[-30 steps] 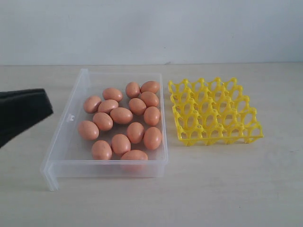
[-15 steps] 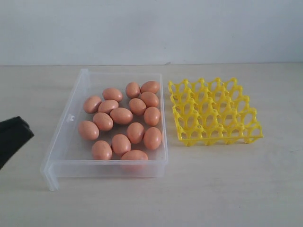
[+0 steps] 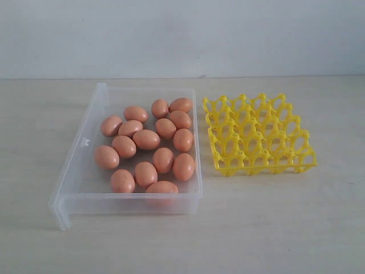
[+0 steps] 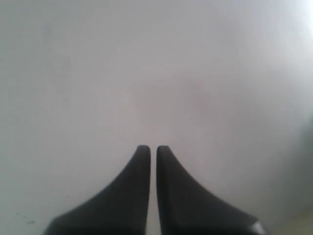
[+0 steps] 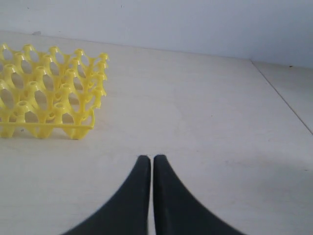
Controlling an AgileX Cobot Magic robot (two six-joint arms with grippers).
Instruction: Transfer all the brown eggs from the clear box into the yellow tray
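While both arms sit outside the exterior view, not one egg is across yet: the brown eggs (image 3: 146, 139) lie loose in the clear box (image 3: 80, 171), left of centre in the frame. The yellow tray (image 3: 259, 165) stands just beside it on the right, every cup bare. Left fingers (image 4: 139, 171) are pressed together on nothing, facing only a blank pale field. Right fingers (image 5: 139, 181) are likewise closed and empty, low over the surface (image 5: 205, 122), with the tray (image 5: 49, 83) ahead of them. The box's long side runs from bottom to top of the frame, and the eggs point every which way. Though the box is on the left, the right arm looks the likelier one to reach in, and it will need to open first.
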